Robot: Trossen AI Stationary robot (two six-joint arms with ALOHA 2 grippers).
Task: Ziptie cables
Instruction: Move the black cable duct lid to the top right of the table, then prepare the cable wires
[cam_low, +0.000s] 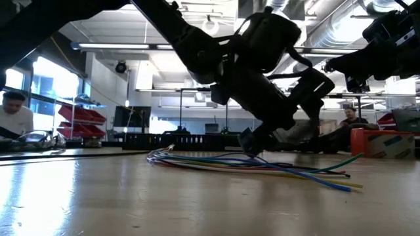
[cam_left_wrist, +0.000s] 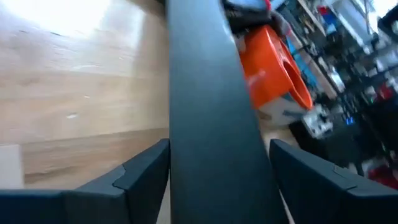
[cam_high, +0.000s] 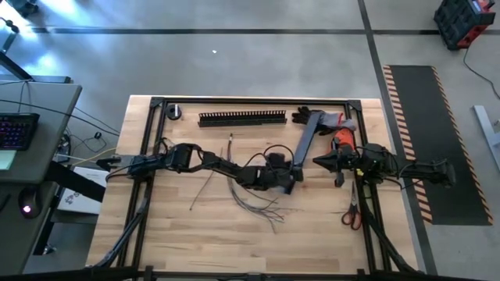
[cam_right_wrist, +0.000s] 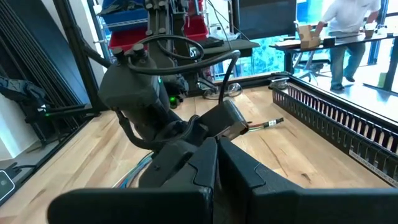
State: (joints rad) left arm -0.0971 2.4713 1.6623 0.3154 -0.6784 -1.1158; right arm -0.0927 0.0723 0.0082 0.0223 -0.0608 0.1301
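The cables (cam_high: pixel 254 199) lie loose on the wooden table in front of centre, their separate ends fanned toward the near edge; the low view shows the cables (cam_low: pixel 262 164) flat on the wood. My left gripper (cam_high: pixel 291 178) reaches to the table's middle, just right of the cables. It is open astride the near end of a flat black cover strip (cam_high: pixel 308 144), which runs slanting toward the far right. In the left wrist view the strip (cam_left_wrist: pixel 205 74) fills most of the space between my left gripper's (cam_left_wrist: pixel 217 149) fingers. My right gripper (cam_high: pixel 319 161) waits shut at the right. My left gripper has the cover strip's near end (cam_left_wrist: pixel 211 180) between its two fingers, which lie along the strip's two long edges. A thin gap shows beside one finger (cam_left_wrist: pixel 298 174). I cannot tell whether the other finger (cam_left_wrist: pixel 146 171) touches the strip's edge.
A long black slotted duct (cam_high: pixel 242 119) lies along the far side. A black glove (cam_high: pixel 301 117) and an orange object (cam_high: pixel 341 142) sit at the far right. Red-handled scissors (cam_high: pixel 351 212) lie at the near right. A black frame rail (cam_high: pixel 148 156) borders the table.
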